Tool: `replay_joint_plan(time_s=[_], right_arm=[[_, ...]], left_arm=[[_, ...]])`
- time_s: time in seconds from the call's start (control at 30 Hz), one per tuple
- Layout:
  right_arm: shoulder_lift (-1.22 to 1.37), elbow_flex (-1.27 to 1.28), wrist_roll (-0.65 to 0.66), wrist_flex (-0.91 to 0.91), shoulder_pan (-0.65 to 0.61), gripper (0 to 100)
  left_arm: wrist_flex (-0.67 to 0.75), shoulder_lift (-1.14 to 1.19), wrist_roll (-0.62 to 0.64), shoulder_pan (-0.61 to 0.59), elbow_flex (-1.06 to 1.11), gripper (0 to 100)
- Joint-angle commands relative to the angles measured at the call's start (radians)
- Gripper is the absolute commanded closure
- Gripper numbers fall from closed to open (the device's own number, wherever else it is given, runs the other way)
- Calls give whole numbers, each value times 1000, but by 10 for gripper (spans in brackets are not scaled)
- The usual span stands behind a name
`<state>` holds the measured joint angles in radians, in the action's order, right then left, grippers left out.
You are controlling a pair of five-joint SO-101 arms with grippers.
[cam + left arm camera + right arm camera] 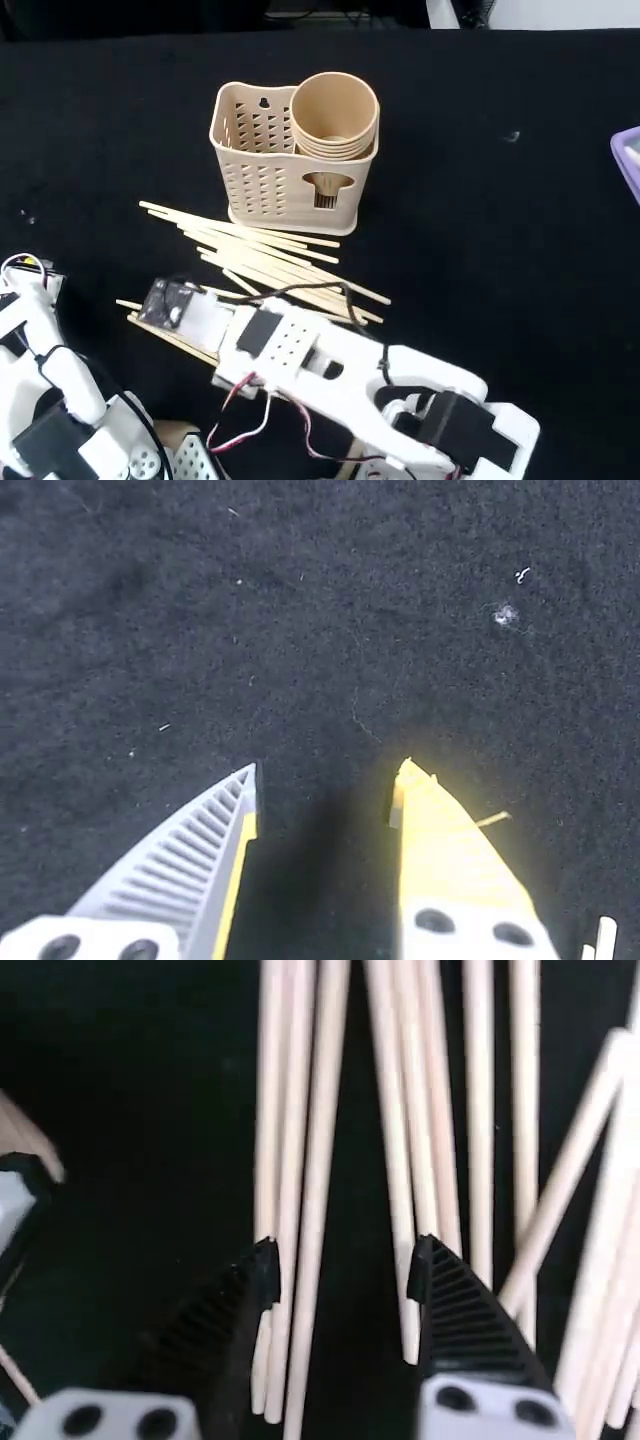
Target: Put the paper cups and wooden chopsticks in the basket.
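A beige perforated basket (262,160) stands at the middle back of the black table. A stack of paper cups (335,115) sits upright in its right compartment. Many wooden chopsticks (255,255) lie scattered flat in front of the basket. My right arm (300,350) stretches from the lower right over the near end of that pile. In its wrist view my right gripper (342,1255) is open just above the chopsticks (300,1110), with a few sticks lying between its fingers. My left gripper (325,785) is open over bare black cloth with nothing in it, at the table's front left.
The left arm (45,385) is folded in the front left corner. A purple object (628,155) shows at the right edge. The table cloth (500,230) to the right of the basket is bare.
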<state>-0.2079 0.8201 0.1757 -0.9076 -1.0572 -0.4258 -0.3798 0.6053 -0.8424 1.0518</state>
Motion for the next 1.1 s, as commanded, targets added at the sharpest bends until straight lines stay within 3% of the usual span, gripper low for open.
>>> replay_joint_plan(time_s=[0.0,0.67,0.9,1.07], right_arm=[[16,-36,-11,43,-31,789],[209,-82,-66,94,-31,792],[211,-82,-66,94,-31,933],[209,-82,-66,92,-26,959]], left_arm=[[17,-23,6,-2,-47,780],[17,-23,6,-2,-47,780],[17,-23,6,-2,-44,780],[17,-23,6,-2,-44,780]])
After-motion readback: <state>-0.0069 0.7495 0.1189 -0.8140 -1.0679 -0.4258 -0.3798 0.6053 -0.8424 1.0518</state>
